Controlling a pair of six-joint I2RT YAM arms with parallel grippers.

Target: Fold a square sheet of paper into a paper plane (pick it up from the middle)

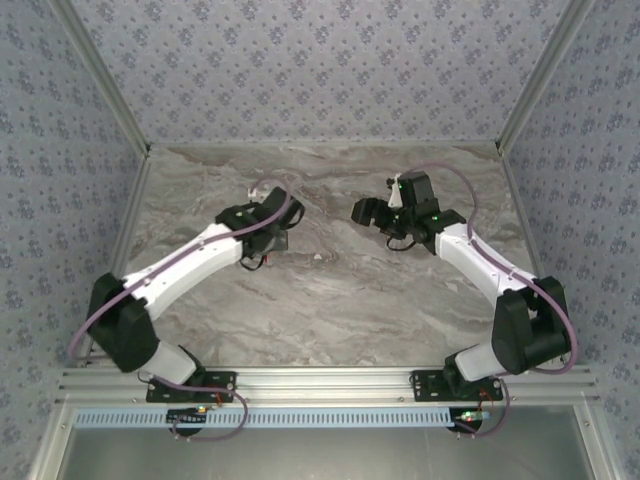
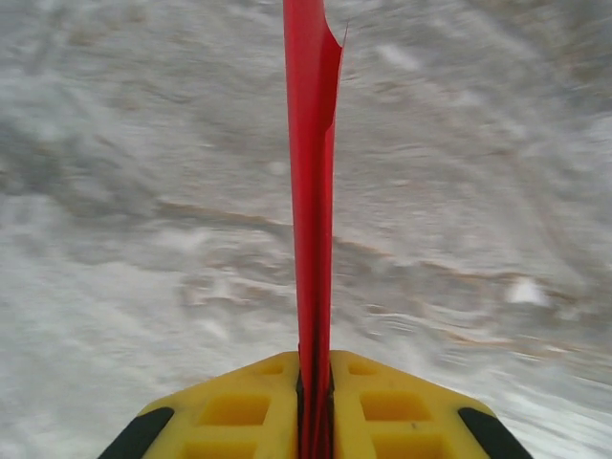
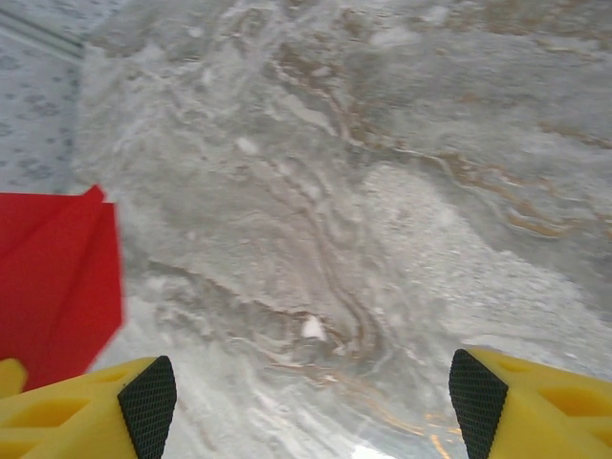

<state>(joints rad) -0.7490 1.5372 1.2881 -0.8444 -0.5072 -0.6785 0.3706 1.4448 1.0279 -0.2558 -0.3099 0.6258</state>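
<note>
The square sheet of paper is folded into a slim red paper plane (image 2: pixel 312 191). In the left wrist view I see it edge-on, running straight up from my left gripper (image 2: pixel 314 373). That gripper is shut on its lower end between the yellow fingers (image 2: pixel 239 406), above the marble table. In the right wrist view a flat creased wing of the paper plane (image 3: pixel 57 277) shows at the left edge, beside the left finger. My right gripper (image 3: pixel 313 397) stands open with only marble between its pads. From above, the left gripper (image 1: pixel 275 238) and right gripper (image 1: pixel 364 212) face each other mid-table.
The grey marble table (image 1: pixel 330 310) is walled by patterned panels at the back and both sides (image 1: pixel 320 70). An aluminium rail (image 1: pixel 330 380) carrying both arm bases runs along the near edge.
</note>
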